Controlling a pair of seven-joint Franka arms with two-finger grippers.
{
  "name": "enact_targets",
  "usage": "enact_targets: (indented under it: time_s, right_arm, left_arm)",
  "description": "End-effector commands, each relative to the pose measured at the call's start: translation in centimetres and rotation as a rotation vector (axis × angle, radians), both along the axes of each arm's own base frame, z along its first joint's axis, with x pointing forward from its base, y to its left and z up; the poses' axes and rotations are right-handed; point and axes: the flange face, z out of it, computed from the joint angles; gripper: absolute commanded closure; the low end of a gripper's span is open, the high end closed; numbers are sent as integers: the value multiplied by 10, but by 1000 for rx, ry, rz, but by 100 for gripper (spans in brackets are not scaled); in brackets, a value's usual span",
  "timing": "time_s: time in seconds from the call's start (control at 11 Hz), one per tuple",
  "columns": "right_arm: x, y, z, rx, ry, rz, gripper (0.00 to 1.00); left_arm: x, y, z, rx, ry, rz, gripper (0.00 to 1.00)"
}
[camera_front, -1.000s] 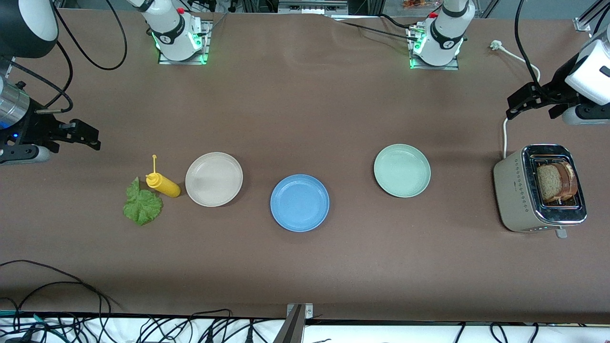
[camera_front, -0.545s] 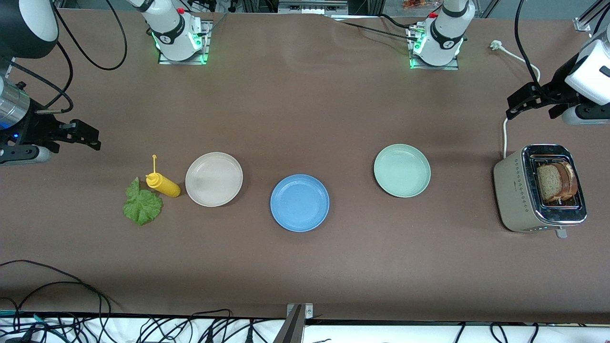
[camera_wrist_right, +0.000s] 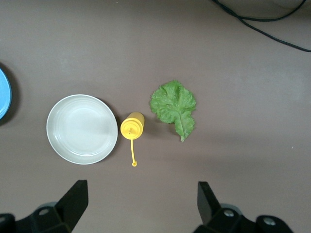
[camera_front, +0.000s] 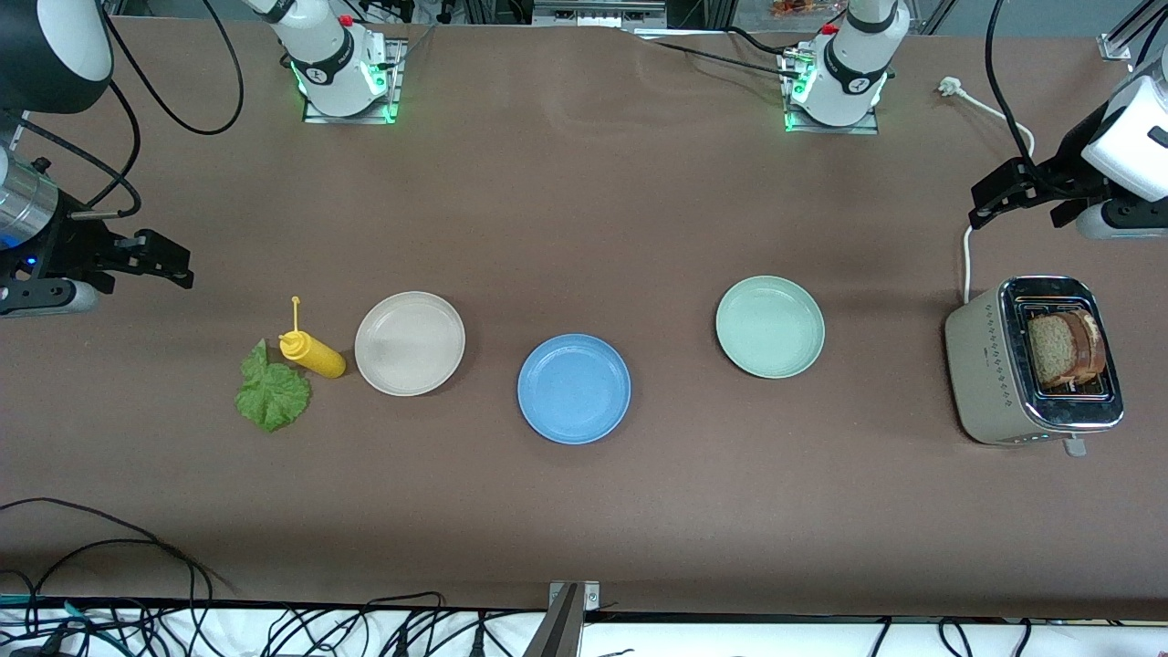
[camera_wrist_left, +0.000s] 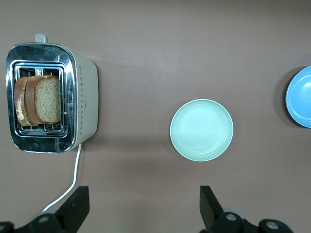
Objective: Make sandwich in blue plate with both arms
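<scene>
Nothing moved; left pincer (camera_front: 985,203) and right pincer (camera_front: 173,265) gape, unladen.

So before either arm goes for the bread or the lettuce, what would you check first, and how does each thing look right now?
1. Blue plate bare and ready: ok.
2. Bread standing up out of the toaster, graspable: ok.
3. Lettuce leaf lying flat on the table, clear of the yellow bottle: ok.
4. Left gripper open, holding nothing, above the table near the toaster: ok.
5. Right gripper open, holding nothing, up near the lettuce: ok.
6. Toaster hot or cool: cannot tell.
</scene>
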Motion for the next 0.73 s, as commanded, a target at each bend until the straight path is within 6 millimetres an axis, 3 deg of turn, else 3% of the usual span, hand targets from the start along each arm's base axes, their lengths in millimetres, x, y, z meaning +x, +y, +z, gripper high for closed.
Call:
enact_targets:
  time_s: [0.0, 0.64]
  right_arm:
    - [0, 0, 2, -5, -5, -8, 0]
    - [0, -1, 1, -7, -3, -10, 0]
  left_arm:
    - [-5, 1, 2, -12, -12, -19, 0]
    - [-3, 7, 1, -13, -12, -10, 0]
